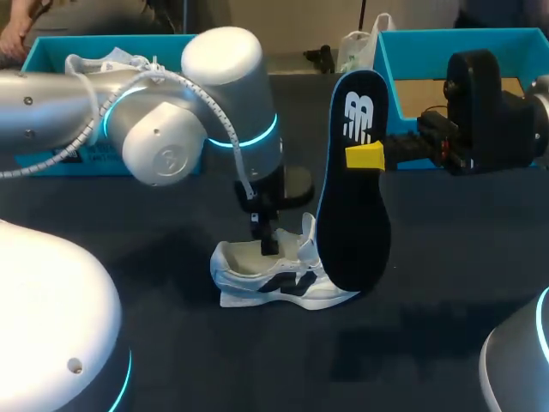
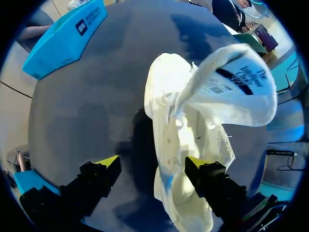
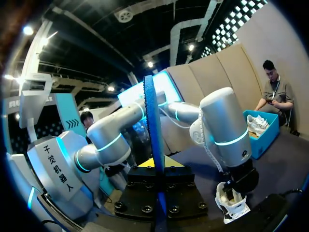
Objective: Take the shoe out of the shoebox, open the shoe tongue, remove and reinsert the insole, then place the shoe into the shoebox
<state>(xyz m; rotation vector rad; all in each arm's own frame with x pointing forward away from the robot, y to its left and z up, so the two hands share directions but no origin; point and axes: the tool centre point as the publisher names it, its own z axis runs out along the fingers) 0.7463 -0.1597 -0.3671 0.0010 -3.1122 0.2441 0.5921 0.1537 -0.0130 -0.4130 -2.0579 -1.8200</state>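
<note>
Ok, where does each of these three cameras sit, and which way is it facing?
Head: above and behind, looking down on the table; the left arm over the shoe, the right fingers holding the insole upright.
Left wrist: on the left arm, looking down along the open left fingers at the shoe.
Right wrist: on the right arm, looking along the insole's edge toward the left arm.
Shared: all three show the shoe.
</note>
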